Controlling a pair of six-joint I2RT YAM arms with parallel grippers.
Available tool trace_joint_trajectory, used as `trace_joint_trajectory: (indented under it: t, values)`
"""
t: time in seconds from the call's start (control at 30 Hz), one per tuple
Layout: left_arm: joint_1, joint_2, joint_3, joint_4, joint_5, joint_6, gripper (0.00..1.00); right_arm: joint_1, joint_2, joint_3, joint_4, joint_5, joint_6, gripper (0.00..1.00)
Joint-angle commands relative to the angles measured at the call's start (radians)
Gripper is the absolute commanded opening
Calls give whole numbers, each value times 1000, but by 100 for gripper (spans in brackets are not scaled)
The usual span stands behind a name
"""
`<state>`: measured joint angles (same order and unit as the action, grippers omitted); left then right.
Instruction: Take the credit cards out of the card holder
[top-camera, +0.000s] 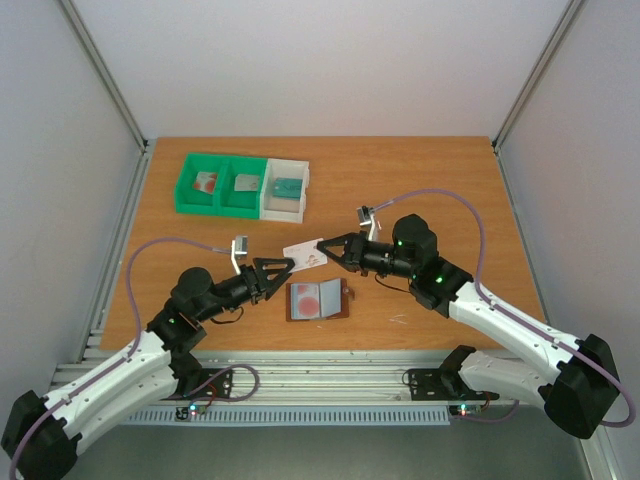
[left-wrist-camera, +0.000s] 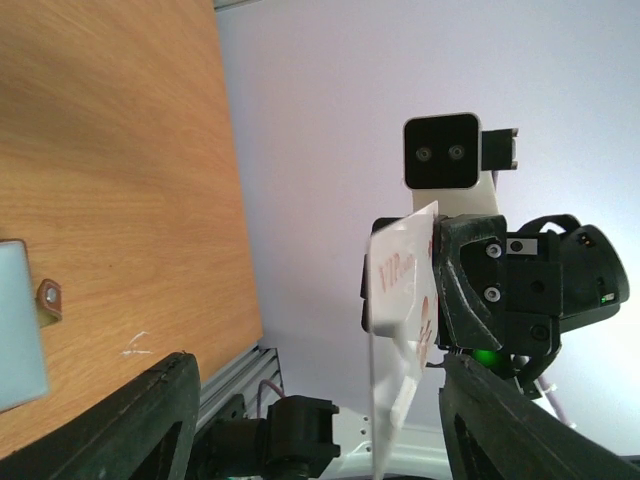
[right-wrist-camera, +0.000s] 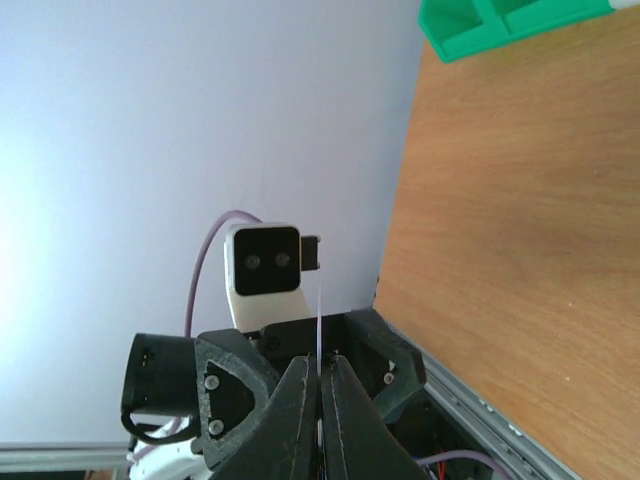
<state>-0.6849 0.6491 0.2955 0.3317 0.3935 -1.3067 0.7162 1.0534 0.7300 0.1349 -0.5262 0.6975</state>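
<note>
text: "VIP", red letters | on: white card (left-wrist-camera: 398, 300) | other print: unreadable

The bench (top-camera: 450, 200) has a brown wood-pattern top, and three things lie directly on it. At the far left stands a green bin (top-camera: 215, 208) with two compartments. A white bin (top-camera: 283, 212) stands at its right side, touching it. Nearer to the arms, well apart from both bins, the card holder (top-camera: 317, 300) lies open and flat – its blue-grey inner pockets face up.
</note>
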Motion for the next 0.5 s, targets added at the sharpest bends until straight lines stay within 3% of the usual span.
trace_joint_trajectory:
  t: [0.0, 0.3, 0.47]
  values:
    - [-1, 2, -4, 125, -19, -28, 66, -2, -30, -21, 15, 80, 50, 1]
    - [-1, 41, 14, 162, -26, -53, 56, -3, -69, -29, -16, 129, 70, 1]
    - [-2, 94, 11, 233, -15, -77, 46, -2, -82, -18, -62, 151, 65, 1]
